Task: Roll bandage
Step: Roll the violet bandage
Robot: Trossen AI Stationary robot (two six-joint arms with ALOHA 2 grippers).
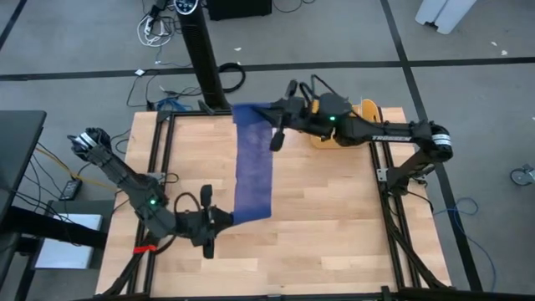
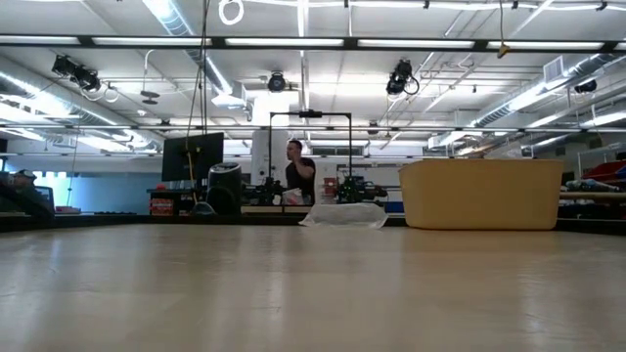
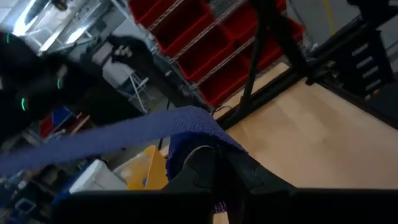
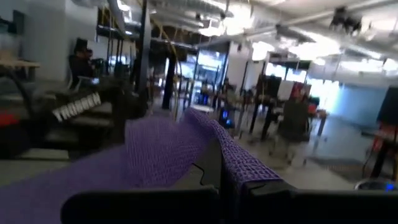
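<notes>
The bandage point(image 1: 252, 167), a long dark-blue cloth band, spans above the wooden table from near to far, with a gripper at each end. My left gripper point(image 1: 227, 221) is shut on its near end, close to the table's near left. My right gripper point(image 1: 274, 115) is shut on its far end, by the far edge. In the left wrist view the bandage point(image 3: 112, 140) runs off from the fingers toward the other arm. In the right wrist view the bandage point(image 4: 155, 155) does the same. The low view shows neither gripper and no cloth on the tabletop. My left gripper pinches the bandage's near end point(image 3: 193, 134) between its two fingers, which lie about level and come from the table's left. The cloth bunches over the fingertips point(image 3: 205, 168); one layer or several, I cannot tell. The band is lifted clear of the table. My right gripper pinches the bandage's far end point(image 4: 236, 158) between its two fingers, about level, from the table's right. The cloth drapes over the top of the fingers point(image 4: 214, 174). From there the band stretches off toward my left gripper, clear of the table.
A yellow plastic tub point(image 2: 479, 194) stands at the table's far right, partly under my right arm point(image 1: 368, 130). A clear plastic wrapper point(image 2: 342, 215) lies beside it at the far edge. A black post point(image 1: 205, 58) rises behind the far left corner. A person stands far behind.
</notes>
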